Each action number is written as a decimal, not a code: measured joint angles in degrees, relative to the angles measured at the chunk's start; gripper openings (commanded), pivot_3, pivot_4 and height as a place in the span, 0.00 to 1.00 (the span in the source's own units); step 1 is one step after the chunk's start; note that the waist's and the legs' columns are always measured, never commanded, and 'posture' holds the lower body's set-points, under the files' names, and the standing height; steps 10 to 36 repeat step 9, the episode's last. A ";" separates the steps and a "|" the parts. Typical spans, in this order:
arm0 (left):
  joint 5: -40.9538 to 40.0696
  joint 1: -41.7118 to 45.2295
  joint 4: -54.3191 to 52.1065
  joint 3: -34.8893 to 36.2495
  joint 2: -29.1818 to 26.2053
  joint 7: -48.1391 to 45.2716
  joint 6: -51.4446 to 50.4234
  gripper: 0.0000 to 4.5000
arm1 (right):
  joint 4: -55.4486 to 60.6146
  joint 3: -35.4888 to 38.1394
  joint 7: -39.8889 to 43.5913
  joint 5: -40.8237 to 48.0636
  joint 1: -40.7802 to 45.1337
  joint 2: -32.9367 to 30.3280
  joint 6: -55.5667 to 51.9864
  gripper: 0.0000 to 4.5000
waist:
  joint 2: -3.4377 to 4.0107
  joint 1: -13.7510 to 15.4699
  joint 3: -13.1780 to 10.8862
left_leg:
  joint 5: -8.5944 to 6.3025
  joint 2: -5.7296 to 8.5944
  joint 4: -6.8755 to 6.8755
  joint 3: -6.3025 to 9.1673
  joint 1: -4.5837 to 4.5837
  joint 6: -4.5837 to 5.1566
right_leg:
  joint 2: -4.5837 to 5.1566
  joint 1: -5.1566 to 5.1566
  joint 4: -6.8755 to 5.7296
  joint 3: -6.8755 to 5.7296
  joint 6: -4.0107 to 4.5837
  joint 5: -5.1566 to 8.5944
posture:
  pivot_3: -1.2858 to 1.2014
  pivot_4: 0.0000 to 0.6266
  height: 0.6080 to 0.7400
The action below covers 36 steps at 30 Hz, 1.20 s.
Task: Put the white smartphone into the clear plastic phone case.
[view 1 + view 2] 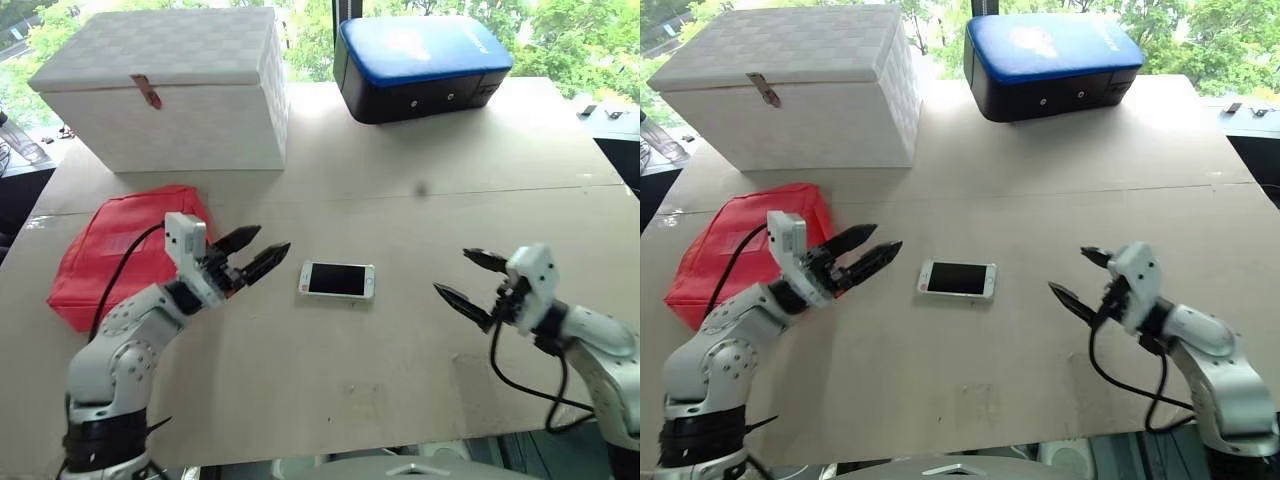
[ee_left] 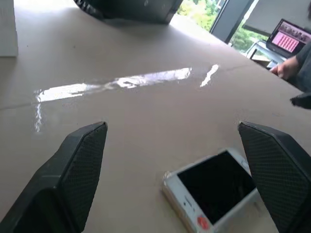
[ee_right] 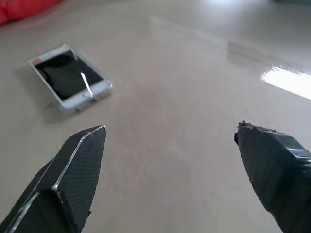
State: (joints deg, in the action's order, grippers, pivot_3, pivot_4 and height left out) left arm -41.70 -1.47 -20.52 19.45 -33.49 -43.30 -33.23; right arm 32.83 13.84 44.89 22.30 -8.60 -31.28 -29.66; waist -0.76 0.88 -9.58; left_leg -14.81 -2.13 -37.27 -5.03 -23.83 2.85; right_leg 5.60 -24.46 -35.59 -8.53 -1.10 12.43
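The white smartphone [image 1: 337, 280] lies flat, screen up, in the middle of the table. In the right wrist view a thin clear rim hugs its edge, which looks like the clear plastic phone case [image 3: 109, 85] around the smartphone [image 3: 68, 75]. My left gripper [image 1: 273, 238] hovers just left of the phone, open and empty, pointing toward it. The left wrist view shows the smartphone [image 2: 216, 187] low between the spread fingers [image 2: 82, 160]. My right gripper [image 1: 450, 270] hangs off to the phone's right, open and empty, a gap of bare table between them.
A white lidded box [image 1: 170, 90] stands at the back left and a blue-topped black box [image 1: 420, 65] at the back centre. A red pouch [image 1: 120, 250] lies behind my left arm. A person's hand [image 2: 286, 68] and a lit screen [image 2: 290, 40] sit beyond the table's right edge.
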 measured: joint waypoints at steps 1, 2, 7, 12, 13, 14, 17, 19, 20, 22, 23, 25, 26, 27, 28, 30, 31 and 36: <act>0.11 -1.90 -1.20 0.05 -0.75 -0.51 0.07 0.97 | 0.09 1.70 0.66 0.54 -1.34 -1.14 0.26 1.00 | 0.00 0.01 0.00 | -0.01 0.00 0.00 0.01 0.04 0.02 | 0.00 0.01 -0.05 0.00 0.00 0.00 | 0.52 0.24 1.00; 0.69 -3.86 -2.32 0.07 -1.27 -1.17 0.66 0.97 | 0.09 2.97 1.32 1.10 -2.44 -2.05 0.98 1.00 | 0.00 0.03 0.00 | -0.03 -0.02 -0.02 0.04 0.04 0.05 | -0.01 0.00 -0.10 -0.01 0.00 0.00 | 0.52 0.24 1.00; 2.30 -11.79 -6.05 0.05 -2.45 -3.39 2.84 0.97 | -0.79 7.47 3.81 0.94 -7.28 -5.25 6.61 1.00 | 0.00 0.06 0.00 | -0.03 -0.08 -0.04 0.09 0.07 0.06 | -0.03 0.01 -0.15 -0.02 0.02 0.01 | 0.52 0.24 1.00; 2.89 -13.16 -6.03 0.05 -2.56 -3.70 3.42 0.97 | -2.28 8.22 4.36 0.41 -8.61 -5.87 8.59 1.00 | -0.01 0.08 0.00 | -0.03 -0.07 -0.07 0.09 0.06 0.06 | -0.09 0.01 -0.15 -0.02 0.02 0.01 | 0.52 0.24 1.00; 2.89 -13.16 -6.03 0.05 -2.56 -3.70 3.42 0.97 | -2.28 8.22 4.36 0.41 -8.61 -5.87 8.59 1.00 | -0.01 0.08 0.00 | -0.03 -0.07 -0.07 0.09 0.06 0.06 | -0.09 0.01 -0.15 -0.02 0.02 0.01 | 0.52 0.24 1.00; 2.89 -13.16 -6.03 0.05 -2.56 -3.70 3.42 0.97 | -2.28 8.22 4.36 0.41 -8.61 -5.87 8.59 1.00 | -0.01 0.08 0.00 | -0.03 -0.07 -0.07 0.09 0.06 0.06 | -0.09 0.01 -0.15 -0.02 0.02 0.01 | 0.52 0.24 1.00; 2.89 -13.16 -6.03 0.05 -2.56 -3.70 3.42 0.97 | -2.28 8.22 4.36 0.41 -8.61 -5.87 8.59 1.00 | -0.01 0.08 0.00 | -0.03 -0.07 -0.07 0.09 0.06 0.06 | -0.09 0.01 -0.15 -0.02 0.02 0.01 | 0.52 0.24 1.00; 2.89 -13.16 -6.03 0.05 -2.56 -3.70 3.42 0.97 | -2.28 8.22 4.36 0.41 -8.61 -5.87 8.59 1.00 | -0.01 0.08 0.00 | -0.03 -0.07 -0.07 0.09 0.06 0.06 | -0.09 0.01 -0.15 -0.02 0.02 0.01 | 0.52 0.24 1.00; 2.89 -13.16 -6.03 0.05 -2.56 -3.70 3.42 0.97 | -2.28 8.22 4.36 0.41 -8.61 -5.87 8.59 1.00 | -0.01 0.08 0.00 | -0.03 -0.07 -0.07 0.09 0.06 0.06 | -0.09 0.01 -0.15 -0.02 0.02 0.01 | 0.52 0.24 1.00; 2.89 -13.16 -6.03 0.05 -2.56 -3.70 3.42 0.97 | -2.28 8.22 4.36 0.41 -8.61 -5.87 8.59 1.00 | -0.01 0.08 0.00 | -0.03 -0.07 -0.07 0.09 0.06 0.06 | -0.09 0.01 -0.15 -0.02 0.02 0.01 | 0.52 0.24 1.00; 2.89 -13.16 -6.03 0.05 -2.56 -3.70 3.42 0.97 | -2.28 8.22 4.36 0.41 -8.61 -5.87 8.59 1.00 | -0.01 0.08 0.00 | -0.03 -0.07 -0.07 0.09 0.06 0.06 | -0.09 0.01 -0.15 -0.02 0.02 0.01 | 0.52 0.24 1.00; 2.89 -13.16 -6.03 0.05 -2.56 -3.70 3.42 0.97 | -2.28 8.22 4.36 0.41 -8.61 -5.87 8.59 1.00 | -0.01 0.08 0.00 | -0.03 -0.07 -0.07 0.09 0.06 0.06 | -0.09 0.01 -0.15 -0.02 0.02 0.01 | 0.52 0.24 1.00; 2.89 -13.16 -6.03 0.05 -2.56 -3.70 3.42 0.97 | -2.28 8.22 4.36 0.41 -8.61 -5.87 8.59 1.00 | -0.01 0.08 0.00 | -0.03 -0.07 -0.07 0.09 0.06 0.06 | -0.09 0.01 -0.15 -0.02 0.02 0.01 | 0.52 0.24 1.00; 2.89 -13.16 -6.03 0.05 -2.56 -3.70 3.42 0.97 | -2.28 8.22 4.36 0.41 -8.61 -5.87 8.59 1.00 | -0.01 0.08 0.00 | -0.03 -0.07 -0.07 0.09 0.06 0.06 | -0.09 0.01 -0.15 -0.02 0.02 0.01 | 0.52 0.24 1.00; 2.89 -13.16 -6.03 0.05 -2.56 -3.70 3.42 0.97 | -2.28 8.22 4.36 0.41 -8.61 -5.87 8.59 1.00 | -0.01 0.08 0.00 | -0.03 -0.07 -0.07 0.09 0.06 0.06 | -0.09 0.01 -0.15 -0.02 0.02 0.01 | 0.52 0.24 1.00; 2.89 -13.16 -6.03 0.05 -2.56 -3.70 3.42 0.97 | -2.28 8.22 4.36 0.41 -8.61 -5.87 8.59 1.00 | -0.01 0.08 0.00 | -0.03 -0.07 -0.07 0.09 0.06 0.06 | -0.09 0.01 -0.15 -0.02 0.02 0.01 | 0.52 0.24 1.00; 2.89 -13.16 -6.03 0.05 -2.56 -3.70 3.42 0.97 | -2.28 8.22 4.36 0.41 -8.61 -5.87 8.59 1.00 | -0.01 0.08 0.00 | -0.03 -0.07 -0.07 0.09 0.06 0.06 | -0.09 0.01 -0.15 -0.02 0.02 0.01 | 0.52 0.24 1.00; 2.89 -13.16 -6.03 0.05 -2.56 -3.70 3.42 0.97 | -2.28 8.22 4.36 0.41 -8.61 -5.87 8.59 1.00 | -0.01 0.08 0.00 | -0.03 -0.07 -0.07 0.09 0.06 0.06 | -0.09 0.01 -0.15 -0.02 0.02 0.01 | 0.52 0.24 1.00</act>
